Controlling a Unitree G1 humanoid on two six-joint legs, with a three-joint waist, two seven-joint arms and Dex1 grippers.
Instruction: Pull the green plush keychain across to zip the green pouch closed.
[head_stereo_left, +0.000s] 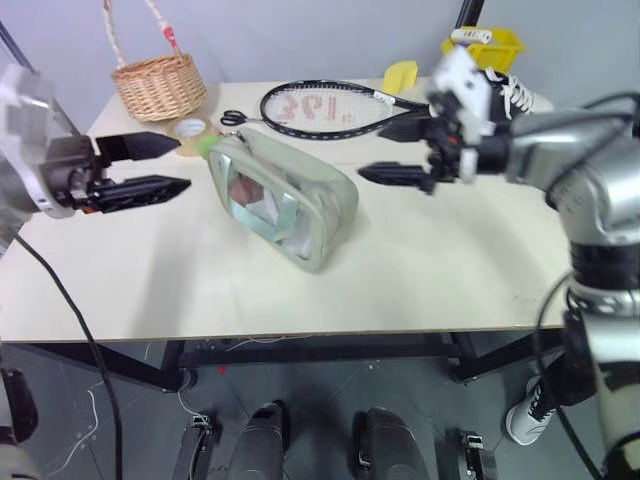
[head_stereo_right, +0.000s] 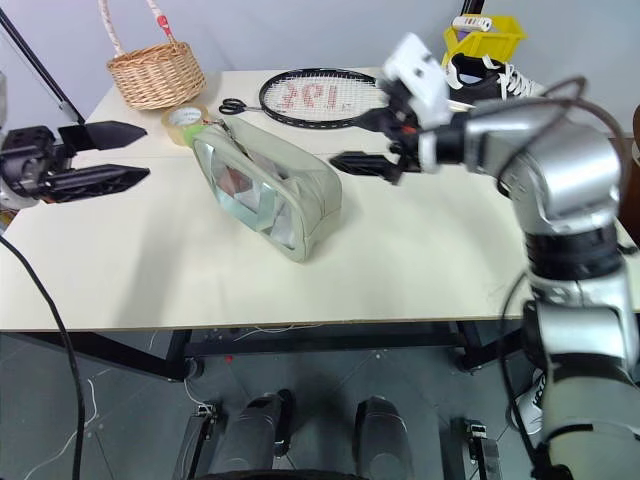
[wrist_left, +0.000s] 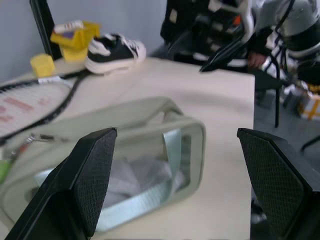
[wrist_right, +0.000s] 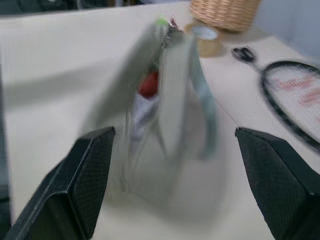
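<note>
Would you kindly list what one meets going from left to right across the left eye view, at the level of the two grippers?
Left gripper → green plush keychain → green pouch → right gripper.

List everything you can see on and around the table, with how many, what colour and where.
green pouch: one, sage green, table centre, standing upright
green plush keychain: one, lime, at pouch's far end
tape roll: one, tan, beside keychain
basket: one, wicker, far left corner
scissors: one, black, by racket
racket: one, black frame, far centre
shoe: one, black-white, far right
bin: one, yellow, behind shoe
left gripper: open, left of pouch
right gripper: open, right of pouch
</note>
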